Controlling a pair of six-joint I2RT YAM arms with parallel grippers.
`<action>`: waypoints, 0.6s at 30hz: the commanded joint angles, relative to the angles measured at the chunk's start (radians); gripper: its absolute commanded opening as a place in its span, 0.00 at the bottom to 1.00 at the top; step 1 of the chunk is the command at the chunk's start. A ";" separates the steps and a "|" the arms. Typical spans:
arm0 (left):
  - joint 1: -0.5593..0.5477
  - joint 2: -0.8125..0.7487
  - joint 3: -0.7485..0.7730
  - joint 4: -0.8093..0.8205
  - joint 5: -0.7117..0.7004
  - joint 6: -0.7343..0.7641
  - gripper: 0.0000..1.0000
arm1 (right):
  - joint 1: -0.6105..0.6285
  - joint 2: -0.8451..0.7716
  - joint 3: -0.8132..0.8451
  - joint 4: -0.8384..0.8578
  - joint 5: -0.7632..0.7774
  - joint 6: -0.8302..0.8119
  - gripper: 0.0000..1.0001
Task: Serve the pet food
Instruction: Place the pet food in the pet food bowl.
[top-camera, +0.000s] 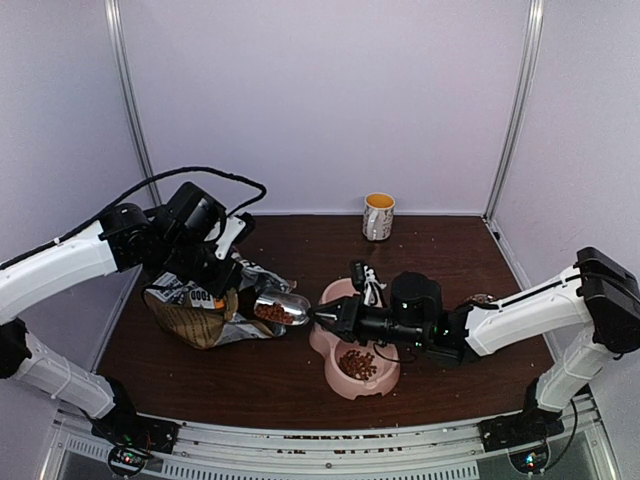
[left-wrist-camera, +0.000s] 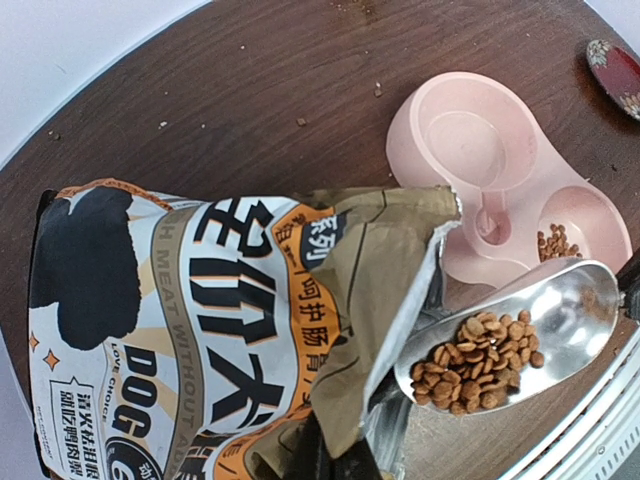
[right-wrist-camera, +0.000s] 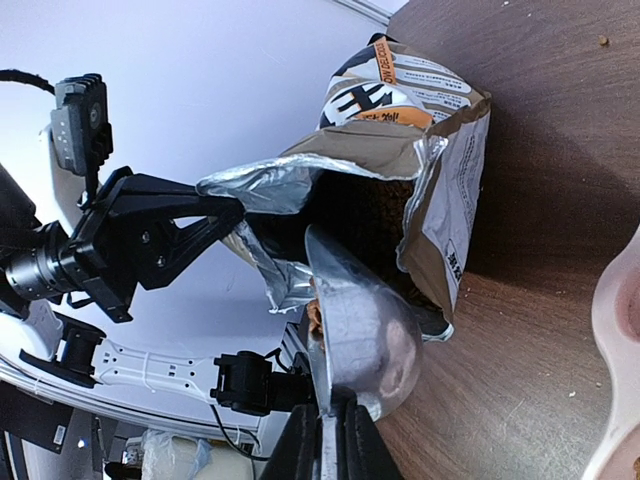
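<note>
**A:** Starting on the left, what is the left gripper (right-wrist-camera: 222, 218) doing?

**B:** It is pinching the foil lip of the bag (left-wrist-camera: 200, 330), jaws shut tight on it. That is propping the mouth open toward the middle of the table.

**A:** And where is the kibble (left-wrist-camera: 480, 365) sitting?

**B:** A small heap is lying in the metal scoop (left-wrist-camera: 520, 340), bunched toward the tip, which is resting right at the bag's torn mouth. A little more is lying in one cup of the pink bowl (left-wrist-camera: 450, 110), just beside the bag.

**A:** Who is carrying the scoop?

**B:** The right gripper (top-camera: 322, 318) is clamping the handle, fingers nearly together around it.

**A:** So how should this step be going?

**B:** I'd say the scoop is coming out loaded and heading for the bowl. It wants drawing straight back, level, until the tip is clearing the foil edge, because a snag there risks spilling pellets. Then it should be travelling low over the cup that is already holding kibble, and tipping slowly. The left side should simply be holding the bag steady.
</note>
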 joint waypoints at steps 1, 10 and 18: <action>0.004 -0.048 0.015 0.106 -0.039 0.006 0.00 | -0.007 -0.076 -0.037 0.035 0.000 0.005 0.00; 0.004 -0.051 0.014 0.106 -0.042 0.007 0.00 | -0.024 -0.193 -0.117 0.027 -0.008 0.015 0.00; 0.004 -0.050 0.015 0.107 -0.044 0.007 0.00 | -0.056 -0.348 -0.211 -0.053 0.003 0.013 0.00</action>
